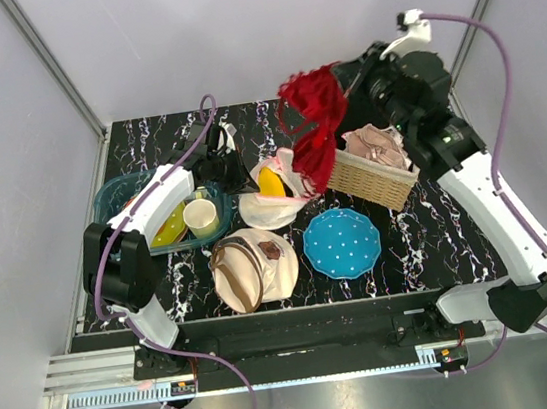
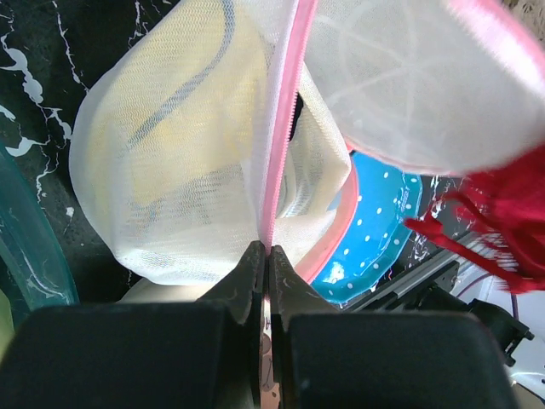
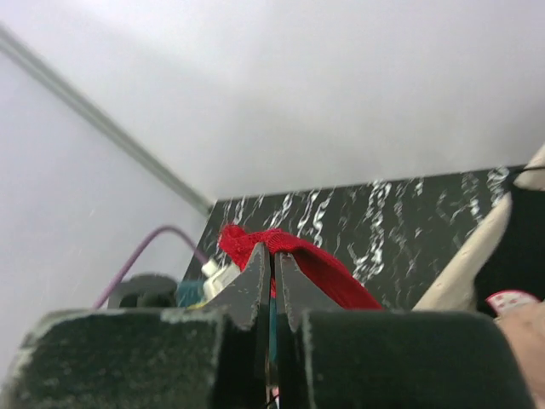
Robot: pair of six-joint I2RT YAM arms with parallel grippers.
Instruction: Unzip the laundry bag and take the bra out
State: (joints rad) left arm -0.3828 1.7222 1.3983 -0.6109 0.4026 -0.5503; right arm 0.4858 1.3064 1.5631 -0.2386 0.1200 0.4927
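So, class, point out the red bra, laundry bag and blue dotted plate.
red bra (image 1: 315,123): top view, hanging fabric.
laundry bag (image 2: 170,170): left wrist view, mesh wall.
blue dotted plate (image 1: 341,243): top view, centre.

Worktop is occupied far left; wicker basket, blue plate and canvas bag crowd the laundry bag.

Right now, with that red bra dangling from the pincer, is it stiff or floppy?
Probably floppy: the red bra droops in loose folds below the right pincer. Likely light, since a thin pinch of fabric carries it. Its hanging straps might snag the wicker basket.
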